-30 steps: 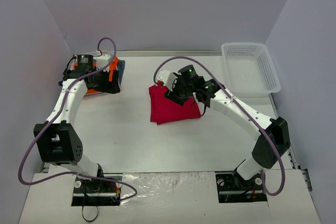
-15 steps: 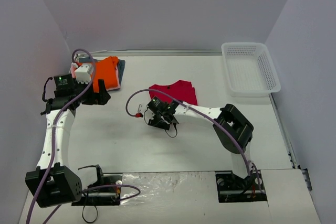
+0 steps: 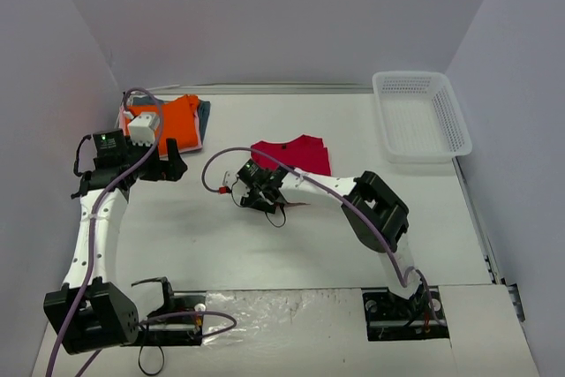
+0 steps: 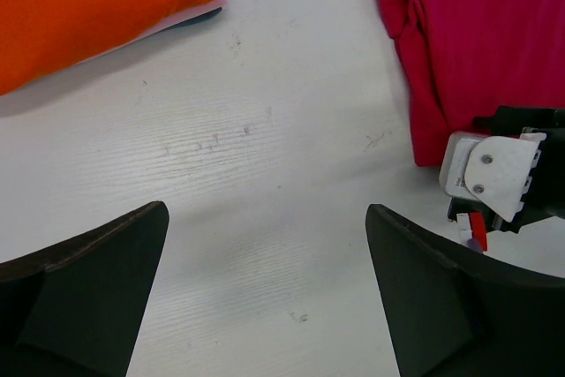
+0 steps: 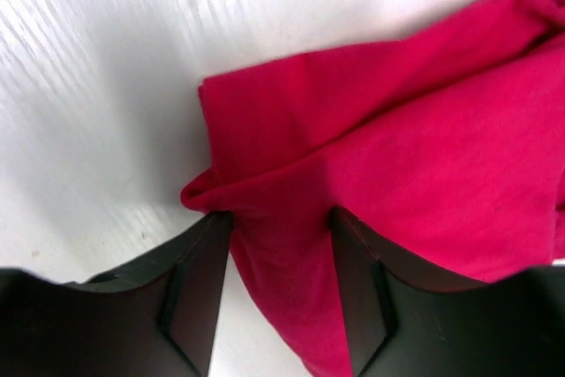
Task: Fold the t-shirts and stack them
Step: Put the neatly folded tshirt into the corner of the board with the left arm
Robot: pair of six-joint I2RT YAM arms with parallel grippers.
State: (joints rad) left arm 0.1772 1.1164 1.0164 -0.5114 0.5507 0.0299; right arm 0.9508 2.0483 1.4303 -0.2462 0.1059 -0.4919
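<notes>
The right gripper (image 5: 281, 218) is closing on the 7 o'clock corner of the crimson t-shirt (image 3: 296, 154), which lies mid-table. The left gripper (image 4: 265, 218) hangs wide open and empty near the orange t-shirt (image 3: 177, 119) at the table's 10 o'clock. Best to lift that corner low and draw it straight across, so the layers lie flat
</notes>
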